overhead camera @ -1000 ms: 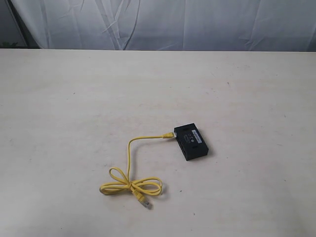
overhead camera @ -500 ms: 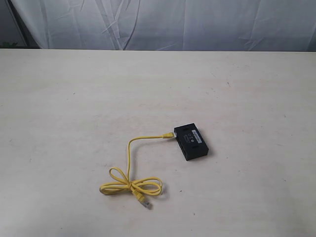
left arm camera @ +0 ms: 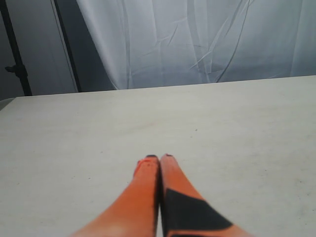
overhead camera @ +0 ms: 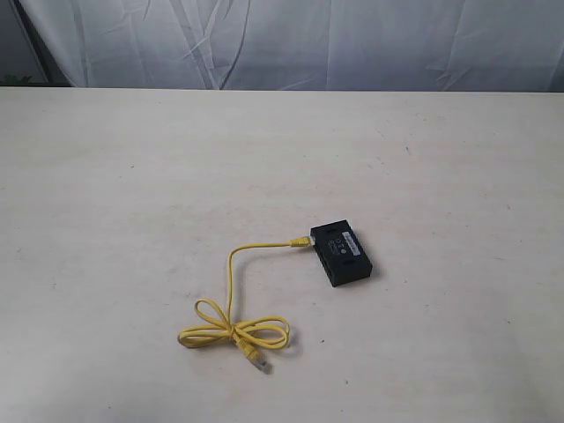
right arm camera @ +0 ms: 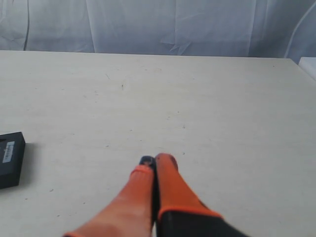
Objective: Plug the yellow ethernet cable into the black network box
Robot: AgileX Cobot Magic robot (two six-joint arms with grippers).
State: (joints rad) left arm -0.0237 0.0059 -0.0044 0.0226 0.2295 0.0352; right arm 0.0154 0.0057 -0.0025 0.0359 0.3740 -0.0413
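Observation:
The black network box (overhead camera: 341,254) lies flat near the table's middle, a pale label on top. The yellow ethernet cable (overhead camera: 231,295) runs from a plug touching the box's left corner (overhead camera: 303,240) down to a bow of loops, its free clear plug (overhead camera: 257,361) lying near the front. Whether the near plug is seated in a port is too small to tell. Neither gripper shows in the exterior view. My left gripper (left arm camera: 159,158) hovers shut over bare table. My right gripper (right arm camera: 156,159) is shut and empty; the box (right arm camera: 10,159) shows at that view's edge.
A pale wooden table (overhead camera: 132,176) spreads wide around the box and cable. A white wrinkled curtain (overhead camera: 308,44) hangs behind the far edge. A dark stand pole (left arm camera: 12,49) shows in the left wrist view beyond the table.

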